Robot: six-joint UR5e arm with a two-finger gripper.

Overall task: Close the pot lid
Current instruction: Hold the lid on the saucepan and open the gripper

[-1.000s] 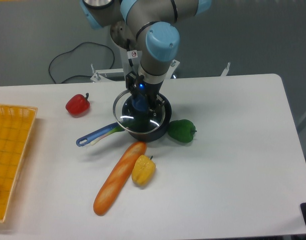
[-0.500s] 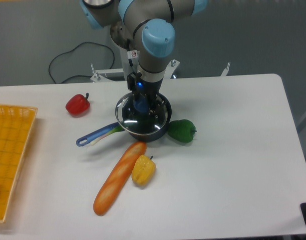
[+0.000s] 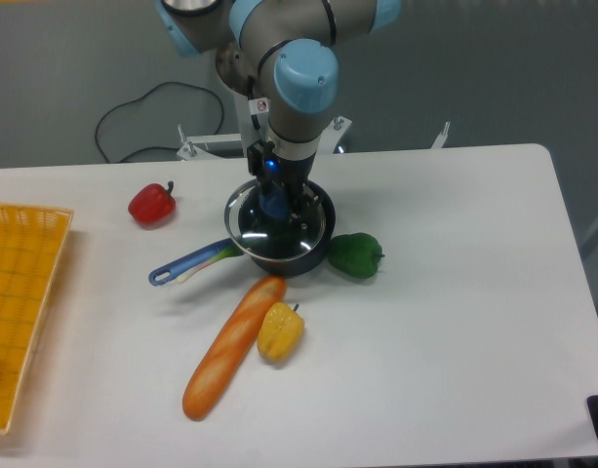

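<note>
White table (image 3: 455, 292) with pot (image 3: 299, 261), peppers (image 3: 356, 254)

**Camera placement: single fixed view**

Mounted in front of the white table (image 3: 455, 322), raised, angled down and toward the far grey wall (image 3: 494, 68). Medium distance: nearly full tabletop framed, arm (image 3: 289, 78) cropped at top edge, yellow basket (image 3: 20, 292) cut by left edge. No second view.

A white table (image 3: 455, 322) stands before a grey wall (image 3: 494, 68), black cable (image 3: 123, 112) trailing behind.
</note>
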